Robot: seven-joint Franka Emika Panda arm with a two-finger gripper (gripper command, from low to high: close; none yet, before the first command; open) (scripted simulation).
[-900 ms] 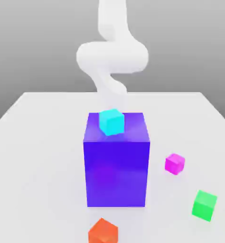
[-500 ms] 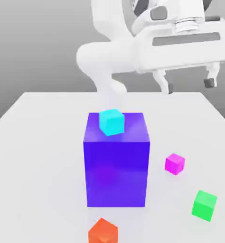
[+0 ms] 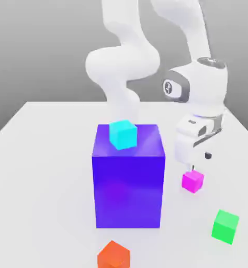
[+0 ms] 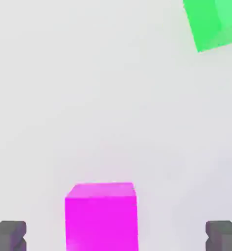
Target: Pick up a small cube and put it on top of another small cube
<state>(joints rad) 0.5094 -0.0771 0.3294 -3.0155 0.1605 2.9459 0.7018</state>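
I see a big blue-purple block (image 3: 127, 183) mid-tabletop (image 3: 42, 172), an orange cube (image 3: 113, 256) before it, and a green cube (image 3: 225, 226) (tilted slightly) toward the exterior view's right.

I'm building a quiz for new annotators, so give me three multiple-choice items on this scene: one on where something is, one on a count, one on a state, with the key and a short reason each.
1. Where is the cyan cube?
A. on the table beside the orange cube
B. on top of the big blue-purple block
C. between the fingers

2. How many small cubes lie directly on the table?
A. one
B. three
C. five

3. How is the gripper set?
A. open, just above the magenta cube
B. shut on the green cube
C. shut on the orange cube

Key:
1 B, the cyan cube rests on the block's top face.
2 B, the magenta, green cube and orange cube lie on the table.
3 A, the hand view shows the fingertips spread wide either side of the magenta cube, clear of it.
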